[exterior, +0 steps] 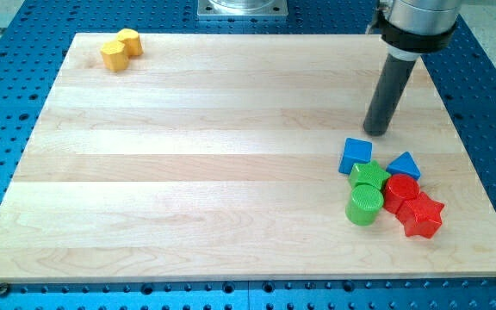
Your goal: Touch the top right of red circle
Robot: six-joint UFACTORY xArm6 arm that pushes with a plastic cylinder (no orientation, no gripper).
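Tip [376, 132] beyond red circle [401, 189], apart

Lab bench: blue perforated table [480, 95], wooden board [205, 164]

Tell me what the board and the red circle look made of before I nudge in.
Board: looks like light wood, visible grain and joined planks, satin finish. Red circle: probably painted wood or plastic, uniform glossy red; can't tell which. My tip sits beyond the cluster, toward the view's top.

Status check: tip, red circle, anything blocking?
My tip beyond the cluster, touching nothing. Red circle packed among blocks, untouched. Blue triangle sits at its top right, in the way.
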